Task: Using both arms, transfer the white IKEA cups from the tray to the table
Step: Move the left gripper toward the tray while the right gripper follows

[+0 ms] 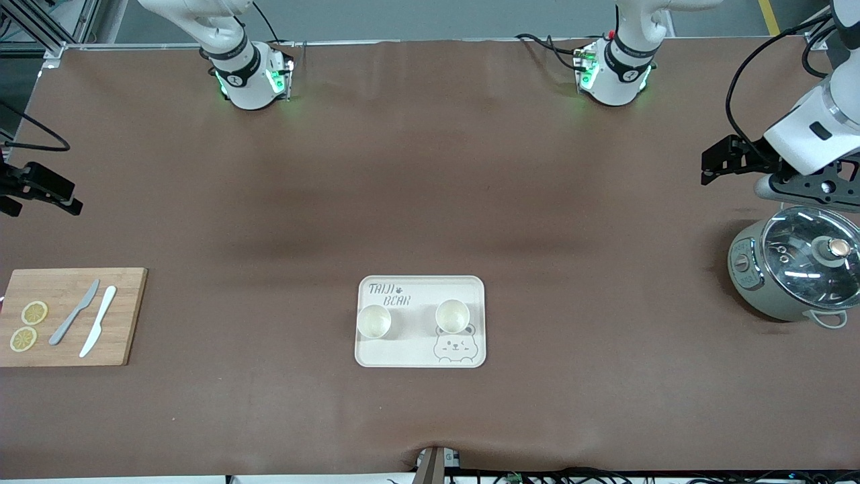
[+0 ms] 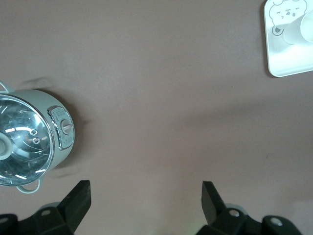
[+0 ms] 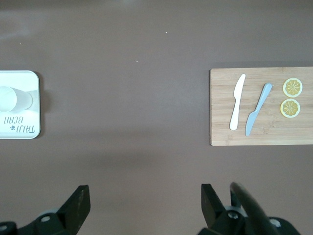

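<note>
On the surface [image 1: 430, 168], from the right arm's end: a board [image 1: 70, 316] carrying two lemon slices [image 1: 34, 312], a grey knife [image 1: 74, 312] and a white knife [image 1: 98, 320]; then a tray [image 1: 420, 359] holding both cups upright and apart, one cup [image 1: 374, 320] toward the right arm's end, the other cup [image 1: 452, 315] just above the bear drawing; then a glass-lidded pot [image 1: 796, 272]. The right tool [image 3: 144, 200] hangs over bare surface near the board, fingers apart and empty. The left tool [image 2: 146, 200] hangs over bare surface beside the pot, fingers apart and empty.
</note>
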`<state>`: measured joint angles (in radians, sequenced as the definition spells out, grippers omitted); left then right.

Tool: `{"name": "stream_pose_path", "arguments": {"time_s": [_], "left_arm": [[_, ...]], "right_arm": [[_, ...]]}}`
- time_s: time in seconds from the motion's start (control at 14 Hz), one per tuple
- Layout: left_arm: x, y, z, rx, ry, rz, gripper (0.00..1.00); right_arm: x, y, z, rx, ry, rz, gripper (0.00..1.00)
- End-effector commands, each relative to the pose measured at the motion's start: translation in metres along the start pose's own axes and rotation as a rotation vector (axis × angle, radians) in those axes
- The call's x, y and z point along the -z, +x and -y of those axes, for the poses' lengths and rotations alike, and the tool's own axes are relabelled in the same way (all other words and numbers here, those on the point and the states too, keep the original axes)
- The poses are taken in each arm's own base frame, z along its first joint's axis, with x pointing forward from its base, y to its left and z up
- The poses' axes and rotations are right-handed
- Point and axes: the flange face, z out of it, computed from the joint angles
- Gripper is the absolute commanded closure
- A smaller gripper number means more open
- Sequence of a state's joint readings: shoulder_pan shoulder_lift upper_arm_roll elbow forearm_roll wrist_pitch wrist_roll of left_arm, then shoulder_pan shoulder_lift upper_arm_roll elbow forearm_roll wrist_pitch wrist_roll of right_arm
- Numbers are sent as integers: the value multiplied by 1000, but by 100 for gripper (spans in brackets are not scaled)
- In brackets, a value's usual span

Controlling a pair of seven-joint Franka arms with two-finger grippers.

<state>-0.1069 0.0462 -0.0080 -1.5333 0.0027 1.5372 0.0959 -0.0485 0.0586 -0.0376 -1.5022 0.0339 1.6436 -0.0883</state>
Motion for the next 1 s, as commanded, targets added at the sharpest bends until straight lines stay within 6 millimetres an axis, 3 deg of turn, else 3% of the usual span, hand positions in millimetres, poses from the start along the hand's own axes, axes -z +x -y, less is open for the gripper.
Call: {"name": "stream_pose_path", "arguments": {"time_s": [0.0, 0.14, 0.29, 0.36, 0.43, 0.71, 0.86, 0.93], "left_arm": [[3, 0, -3, -4, -5, 5, 0], [3, 0, -5, -18, -11, 6, 0], [-30, 2, -27, -21, -28, 71, 0], [-35, 13, -41, 8, -24, 40, 0], [-45, 30, -56, 48, -17, 25, 0], [-94, 118, -147, 101, -44, 11, 0], [-137, 147, -197, 107, -42, -17, 0], [-159, 158, -213, 108, -33, -20, 0]], "right_arm": [[3, -6, -1, 102, -35, 3, 0], [-4, -4, -2, 127, -46, 21, 0], [-21, -3, -2, 129, -38, 83, 0], [-25, -4, -1, 128, -35, 95, 0], [-28, -3, 6, 133, -34, 101, 0], [-52, 11, 52, 70, -2, 110, 0], [-65, 17, 70, 33, 38, 114, 0], [-73, 20, 79, 6, 59, 117, 0]]}}
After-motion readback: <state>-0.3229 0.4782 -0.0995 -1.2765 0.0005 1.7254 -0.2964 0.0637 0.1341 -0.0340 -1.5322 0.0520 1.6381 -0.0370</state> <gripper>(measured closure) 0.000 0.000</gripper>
